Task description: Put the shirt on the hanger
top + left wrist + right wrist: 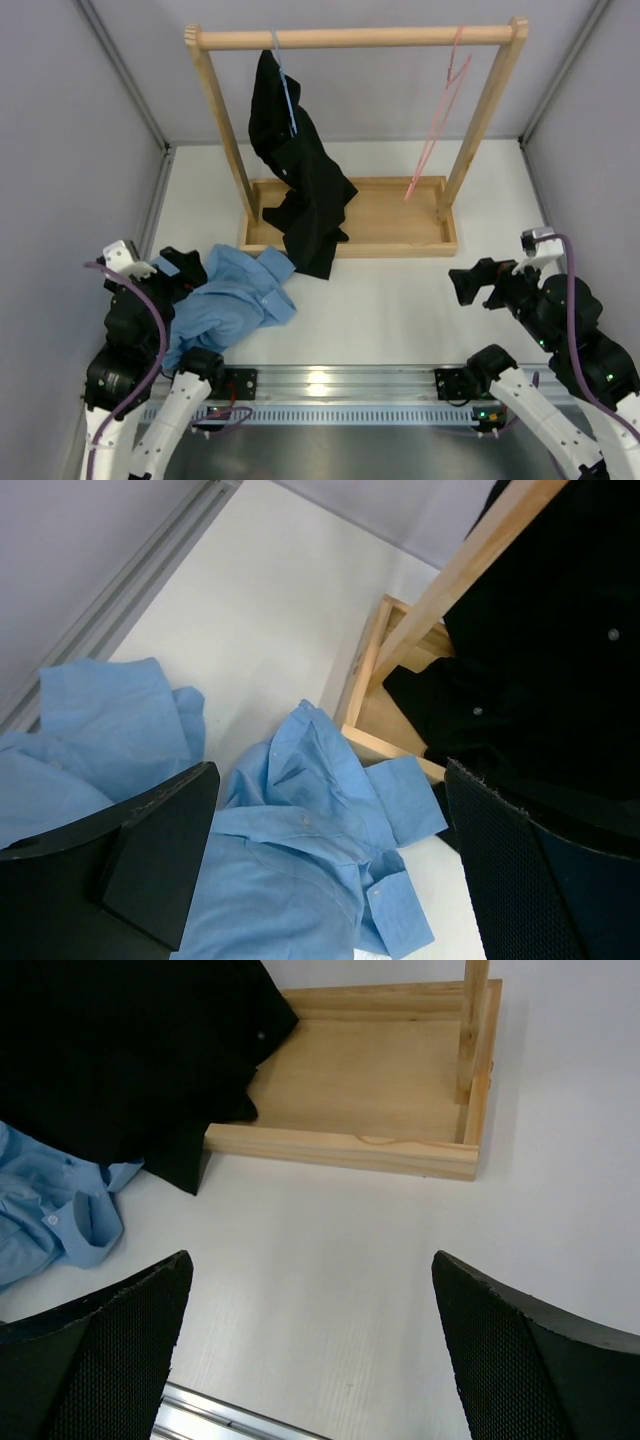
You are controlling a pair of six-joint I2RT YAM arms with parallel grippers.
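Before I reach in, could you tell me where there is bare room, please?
Free: the table between the shirt and the right tool, before the rack tray; also the tray's right half under the hanger. Crowded: front left, where blue shirt and left tool cluster.

Light blue shirt crumpled on table, near left — pink hanger hooked on rail, right end

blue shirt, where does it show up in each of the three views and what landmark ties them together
Top external: the shirt lies crumpled at lower left.
Left wrist: it fills the lower left and centre.
Right wrist: only a part shows at the left edge, below the black shirt.
Shared landmark: the wooden rack base, in all three.
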